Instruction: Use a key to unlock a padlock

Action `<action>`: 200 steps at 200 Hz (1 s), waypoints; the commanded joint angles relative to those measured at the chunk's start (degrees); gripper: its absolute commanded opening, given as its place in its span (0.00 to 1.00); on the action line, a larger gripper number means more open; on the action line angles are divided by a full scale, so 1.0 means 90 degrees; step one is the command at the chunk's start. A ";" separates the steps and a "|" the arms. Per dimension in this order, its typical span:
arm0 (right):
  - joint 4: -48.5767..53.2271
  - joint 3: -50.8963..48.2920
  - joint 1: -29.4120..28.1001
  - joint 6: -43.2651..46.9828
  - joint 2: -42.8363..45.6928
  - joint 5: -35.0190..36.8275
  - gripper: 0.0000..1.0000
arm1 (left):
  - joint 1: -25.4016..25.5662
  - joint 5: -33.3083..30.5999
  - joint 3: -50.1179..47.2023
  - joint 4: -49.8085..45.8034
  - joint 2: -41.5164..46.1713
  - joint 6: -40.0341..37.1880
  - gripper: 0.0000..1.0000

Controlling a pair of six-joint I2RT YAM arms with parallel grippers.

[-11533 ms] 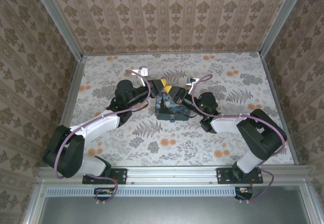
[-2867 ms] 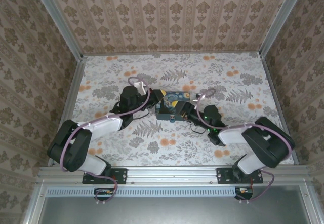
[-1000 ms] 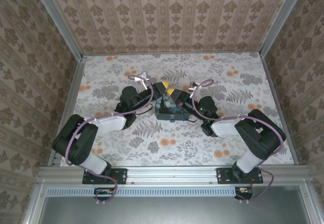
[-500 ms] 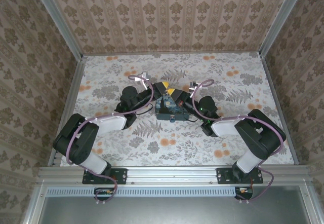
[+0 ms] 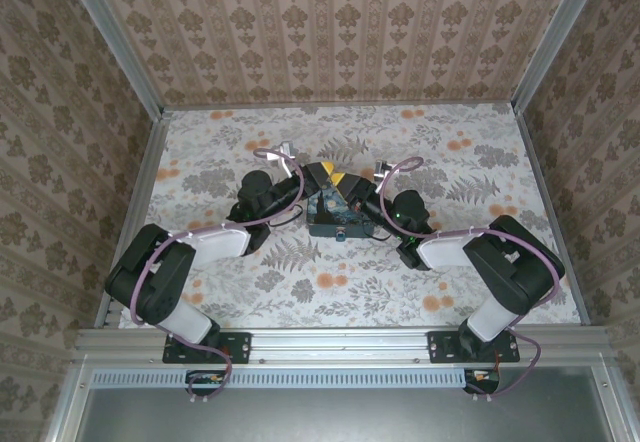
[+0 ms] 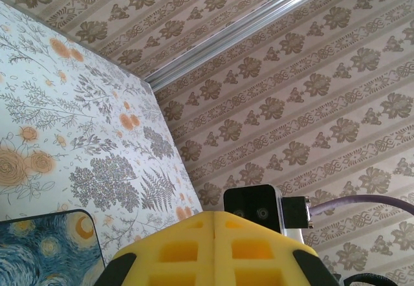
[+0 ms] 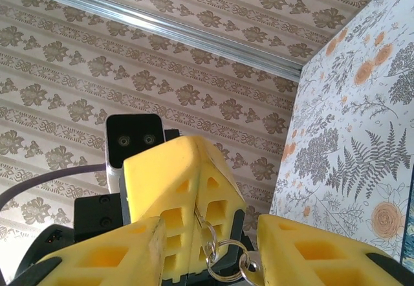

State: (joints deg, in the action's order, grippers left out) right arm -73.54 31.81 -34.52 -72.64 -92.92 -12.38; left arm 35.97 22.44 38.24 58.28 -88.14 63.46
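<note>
Above the floral table's point(image 5: 480, 262) centre, clear of the box point(image 5: 335, 220): left gripper point(image 5: 321, 173) pinches the key ring point(image 7: 217, 253), right gripper point(image 5: 345, 184) spread, probably for a handover.

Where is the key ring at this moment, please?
In the right wrist view, the key ring hangs low at centre from the seam of the shut left gripper, in the gap between the two yellow fingers of the open right gripper.

The left arm point(image 5: 205, 245) and right arm point(image 5: 450, 247) have glossy black joint housings, white link shells and purple cables point(image 5: 268, 150) looping alongside. The left end effector point(image 5: 320, 173) point(image 6: 213, 234) and right end effector point(image 5: 347, 182) point(image 7: 208, 224) carry yellow fingers point(image 6: 174, 253) with square recesses, each backed by a black 2-lens camera box point(image 7: 132, 140).
</note>
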 commanded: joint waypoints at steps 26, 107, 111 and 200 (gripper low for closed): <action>-0.0244 0.0157 0.0047 0.0024 -0.0197 -0.0068 0.36 | 0.0017 -0.0012 -0.0048 0.0189 0.0076 0.0011 0.00; -0.0260 0.0079 0.0037 0.0043 -0.0140 -0.0118 0.12 | 0.0017 -0.0042 -0.0064 0.0155 0.0085 -0.0016 0.00; -0.0266 0.0079 0.0037 0.0044 -0.0136 -0.0118 0.11 | 0.0017 -0.0043 -0.0064 0.0161 0.0077 -0.0006 0.00; -0.0267 0.0180 0.0009 0.0026 -0.0126 -0.0195 0.11 | 0.0017 -0.0051 -0.0079 0.0165 0.0079 -0.0011 0.00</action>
State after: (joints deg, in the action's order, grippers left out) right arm -74.74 31.90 -34.39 -72.66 -94.26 -12.91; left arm 35.92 21.54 38.11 57.23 -88.14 63.44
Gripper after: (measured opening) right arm 0.083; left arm 0.043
